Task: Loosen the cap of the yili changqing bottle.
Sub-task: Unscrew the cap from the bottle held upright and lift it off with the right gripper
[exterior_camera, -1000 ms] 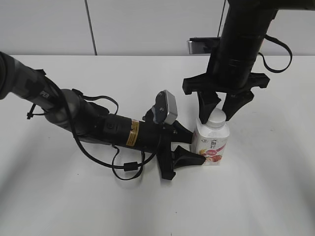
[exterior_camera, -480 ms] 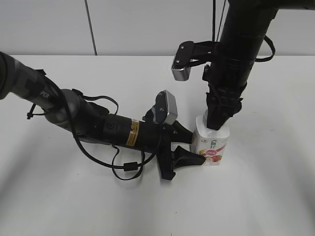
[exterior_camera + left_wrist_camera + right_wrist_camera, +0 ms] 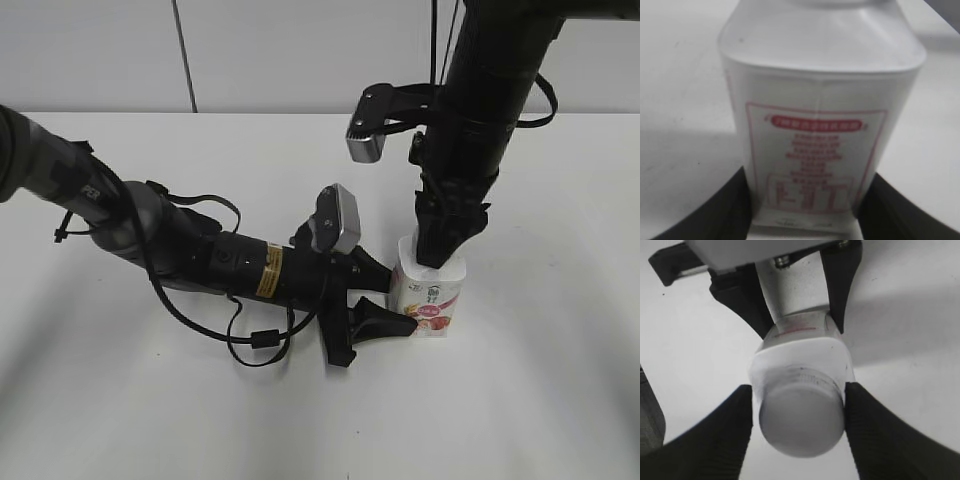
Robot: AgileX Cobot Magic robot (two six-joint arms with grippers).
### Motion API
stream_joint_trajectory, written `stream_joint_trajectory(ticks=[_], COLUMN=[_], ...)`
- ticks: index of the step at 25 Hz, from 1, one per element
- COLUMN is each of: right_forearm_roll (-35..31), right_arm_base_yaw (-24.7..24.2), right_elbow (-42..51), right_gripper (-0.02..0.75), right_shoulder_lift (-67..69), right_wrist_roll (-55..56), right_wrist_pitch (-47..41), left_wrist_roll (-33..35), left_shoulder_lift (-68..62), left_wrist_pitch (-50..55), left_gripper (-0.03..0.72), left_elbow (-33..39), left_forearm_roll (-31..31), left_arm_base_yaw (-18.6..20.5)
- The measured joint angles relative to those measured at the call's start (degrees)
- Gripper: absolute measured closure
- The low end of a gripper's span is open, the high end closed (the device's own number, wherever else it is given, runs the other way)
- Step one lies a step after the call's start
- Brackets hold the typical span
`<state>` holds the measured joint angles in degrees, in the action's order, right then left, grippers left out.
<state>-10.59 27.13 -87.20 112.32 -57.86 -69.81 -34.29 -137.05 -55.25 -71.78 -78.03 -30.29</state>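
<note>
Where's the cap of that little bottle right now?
The cap sits on top of the bottle, right of centre in the exterior view, hidden there by the right gripper opening around it; the left gripper clamps the bottle's body.

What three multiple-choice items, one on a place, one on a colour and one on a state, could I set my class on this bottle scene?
1. Where does the left gripper hold the bottle?
A. at its lower body
B. at its cap
C. nowhere

2. What colour is the cap?
A. red
B. white
C. black

3. How does the bottle stand?
A. lying on its side
B. upside down
C. upright on the table

Answers:
1 A: the left wrist view shows a dark finger at each side of the bottle's base.
2 B: the right wrist view shows a white round cap between the fingers of the right gripper.
3 C: in the exterior view its base rests on the table, with the right gripper coming down on its top.
</note>
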Motion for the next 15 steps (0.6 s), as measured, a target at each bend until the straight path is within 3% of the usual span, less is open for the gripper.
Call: stream_joint_trajectory(ticks=[4, 10, 15], right_forearm_roll=[-0.68, -0.79, 0.0], right_arm_base_yaw=[0.0, 0.0, 0.0], right_elbow=[0.0, -2.33, -7.16], right_gripper=[0.171, 0.162, 0.161], right_shoulder_lift=[-0.38, -1.52, -1.64], right_wrist_roll=[2.2, 9.64, 35.59], right_wrist_pitch=[-0.02, -0.02, -0.07], left_wrist_roll=[0.0, 0.0, 0.0], left_shoulder_lift=[0.0, 0.0, 0.0], left_wrist_pitch=[0.0, 0.0, 0.1], left_gripper=[0.303, 0.303, 0.303], left_elbow=[0.0, 0.0, 0.0], left_forearm_roll=[0.0, 0.0, -0.05], left_arm_base_yaw=[0.0, 0.0, 0.0])
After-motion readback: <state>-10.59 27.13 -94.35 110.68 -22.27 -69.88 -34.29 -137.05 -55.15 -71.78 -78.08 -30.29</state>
